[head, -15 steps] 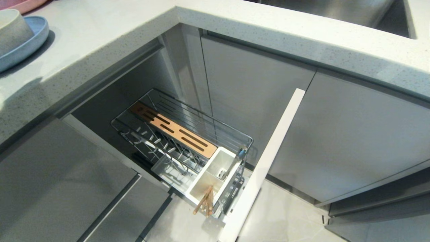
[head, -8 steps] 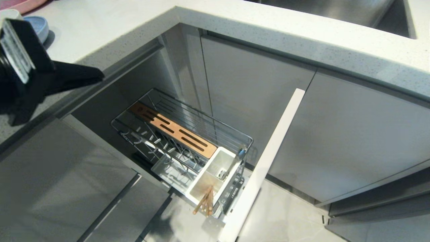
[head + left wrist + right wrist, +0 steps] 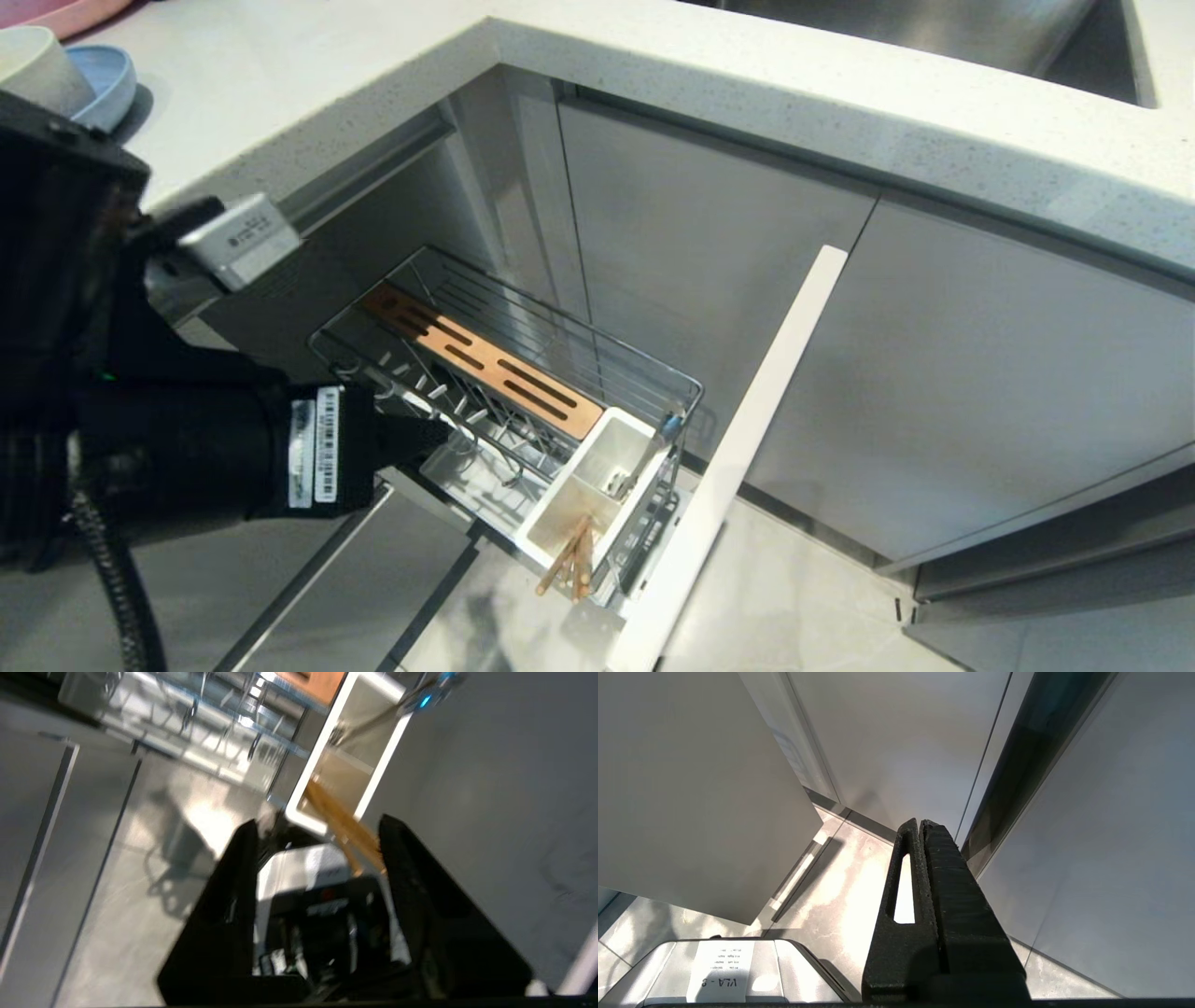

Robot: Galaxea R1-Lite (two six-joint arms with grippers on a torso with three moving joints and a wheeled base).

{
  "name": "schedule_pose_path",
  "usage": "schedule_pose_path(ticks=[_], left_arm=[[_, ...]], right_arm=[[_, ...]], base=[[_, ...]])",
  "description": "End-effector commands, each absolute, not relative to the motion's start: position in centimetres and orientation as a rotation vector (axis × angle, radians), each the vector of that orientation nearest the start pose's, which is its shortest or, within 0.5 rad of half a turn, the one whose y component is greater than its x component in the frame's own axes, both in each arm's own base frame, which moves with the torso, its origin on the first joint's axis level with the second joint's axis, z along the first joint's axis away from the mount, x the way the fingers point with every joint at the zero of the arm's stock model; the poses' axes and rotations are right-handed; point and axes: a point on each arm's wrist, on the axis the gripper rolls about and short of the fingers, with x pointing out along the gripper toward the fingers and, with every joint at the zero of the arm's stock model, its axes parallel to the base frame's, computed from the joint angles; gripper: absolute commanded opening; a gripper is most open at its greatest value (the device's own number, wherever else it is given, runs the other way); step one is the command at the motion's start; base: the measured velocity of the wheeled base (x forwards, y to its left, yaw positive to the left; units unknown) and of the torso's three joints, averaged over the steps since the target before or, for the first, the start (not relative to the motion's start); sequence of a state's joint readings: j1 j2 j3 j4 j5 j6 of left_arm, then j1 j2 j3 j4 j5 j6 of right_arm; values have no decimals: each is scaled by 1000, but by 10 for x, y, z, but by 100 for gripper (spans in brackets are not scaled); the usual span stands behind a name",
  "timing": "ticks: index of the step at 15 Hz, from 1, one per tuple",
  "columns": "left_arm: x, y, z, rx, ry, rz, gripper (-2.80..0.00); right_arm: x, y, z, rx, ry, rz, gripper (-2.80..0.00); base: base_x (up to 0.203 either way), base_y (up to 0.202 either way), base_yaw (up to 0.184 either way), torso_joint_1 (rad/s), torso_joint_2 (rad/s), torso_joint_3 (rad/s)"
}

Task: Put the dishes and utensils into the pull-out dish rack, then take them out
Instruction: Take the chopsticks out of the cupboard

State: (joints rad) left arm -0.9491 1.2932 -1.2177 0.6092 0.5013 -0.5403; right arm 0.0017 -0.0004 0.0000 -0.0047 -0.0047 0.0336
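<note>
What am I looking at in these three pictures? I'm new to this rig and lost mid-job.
You are seeing a two-armed robot at a kitchen counter. The wide picture comes from its head, looking down at the pull-out dish rack, whose white caddy holds wooden chopsticks and a spoon. On the counter, an off-white bowl sits on a blue plate. The other two pictures come from wrist cameras. The left claw is open, empty, pointed at the chopsticks. The right claw is shut, holding nothing, parked beside cabinet doors.
</note>
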Motion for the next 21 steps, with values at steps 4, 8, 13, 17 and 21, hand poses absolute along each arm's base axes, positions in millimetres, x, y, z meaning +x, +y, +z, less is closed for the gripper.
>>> schedule_pose_path(ticks=[4, 8, 13, 17, 21], left_arm=[[127, -161, 246, 115, 865, -197, 0], [142, -183, 215, 160, 1003, -137, 0], [154, -200, 192, 170, 1071, -87, 0], [158, -203, 189, 152, 1065, -82, 0], [161, -200, 196, 95, 1021, -56, 0]], right_arm=[[-23, 0, 75, 34, -8, -3, -280], [-23, 0, 75, 34, -8, -3, -280], [-23, 0, 75, 34, -8, -4, -280], [-23, 0, 75, 34, -8, -3, -280], [-23, 0, 76, 34, -9, -3, -280]], base=[[0, 0, 0, 0, 0, 0], [0, 0, 0, 0, 0, 0], [0, 0, 0, 0, 0, 0], [0, 0, 0, 0, 0, 0], [0, 0, 0, 0, 0, 0]])
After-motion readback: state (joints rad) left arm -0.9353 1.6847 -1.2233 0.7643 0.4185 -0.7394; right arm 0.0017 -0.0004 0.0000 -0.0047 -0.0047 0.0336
